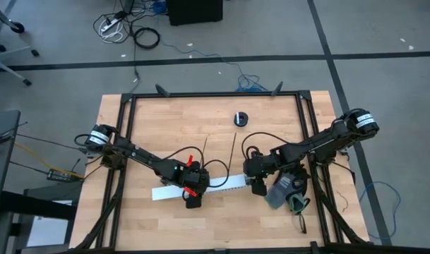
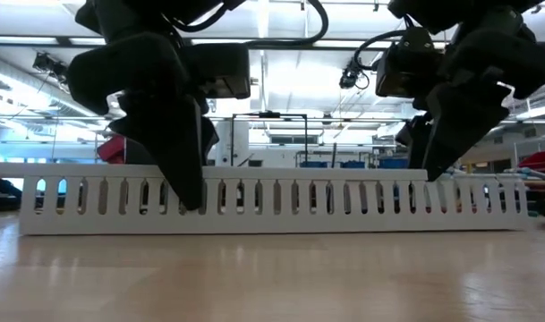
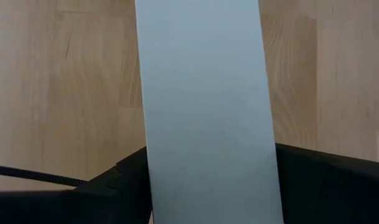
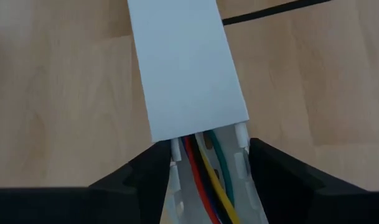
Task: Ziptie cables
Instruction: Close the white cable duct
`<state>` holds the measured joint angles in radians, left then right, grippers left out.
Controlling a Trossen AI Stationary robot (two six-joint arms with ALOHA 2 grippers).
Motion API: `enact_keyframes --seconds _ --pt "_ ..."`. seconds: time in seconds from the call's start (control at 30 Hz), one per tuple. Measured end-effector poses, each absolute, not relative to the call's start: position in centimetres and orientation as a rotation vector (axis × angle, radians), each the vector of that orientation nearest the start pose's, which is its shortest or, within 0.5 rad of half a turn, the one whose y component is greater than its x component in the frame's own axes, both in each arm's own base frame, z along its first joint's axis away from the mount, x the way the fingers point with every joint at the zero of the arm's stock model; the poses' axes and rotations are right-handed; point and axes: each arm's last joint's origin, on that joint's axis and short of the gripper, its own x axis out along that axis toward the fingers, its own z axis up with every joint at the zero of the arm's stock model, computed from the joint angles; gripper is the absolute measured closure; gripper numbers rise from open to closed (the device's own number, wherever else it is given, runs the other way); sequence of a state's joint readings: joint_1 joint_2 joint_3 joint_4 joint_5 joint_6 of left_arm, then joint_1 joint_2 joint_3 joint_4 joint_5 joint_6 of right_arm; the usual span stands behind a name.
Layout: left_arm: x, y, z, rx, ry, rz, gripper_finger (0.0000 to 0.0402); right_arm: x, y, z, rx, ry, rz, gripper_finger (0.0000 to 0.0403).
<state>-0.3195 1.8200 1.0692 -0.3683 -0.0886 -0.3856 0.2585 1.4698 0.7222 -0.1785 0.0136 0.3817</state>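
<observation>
1. Right gripper (image 4: 201, 186) straddles the uncovered end of the white slotted channel (image 4: 186, 74), fingers (image 4: 139, 180) apart, one on each side wall.
2. Coloured cables (image 4: 208, 174) lie inside the channel, running under its flat lid.
3. Left gripper (image 1: 192, 189) straddles the channel's other end, fingers apart.
4. Two black zipties (image 1: 233, 152) lie on the wooden table (image 1: 271, 120) behind.

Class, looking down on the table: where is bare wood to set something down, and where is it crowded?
Bare wood lies along the table front edge and the back-left corner. Crowded: the white channel mid-table, with the left gripper and right gripper over it.
</observation>
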Motion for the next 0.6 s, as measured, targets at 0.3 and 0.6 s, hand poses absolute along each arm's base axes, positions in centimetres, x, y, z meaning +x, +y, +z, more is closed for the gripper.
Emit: enact_keyframes --seconds 0.3,0.6 --pt "33.1 -10.7 14.8 -0.123 1.122 0.015 0.016 26.8 7.1 18.4 0.252 1.006 0.024 0.0169" --pt "33.1 -10.7 14.8 -0.122 1.128 0.011 0.016 26.4 6.8 19.5 0.2 1.13 -0.021 0.0163"
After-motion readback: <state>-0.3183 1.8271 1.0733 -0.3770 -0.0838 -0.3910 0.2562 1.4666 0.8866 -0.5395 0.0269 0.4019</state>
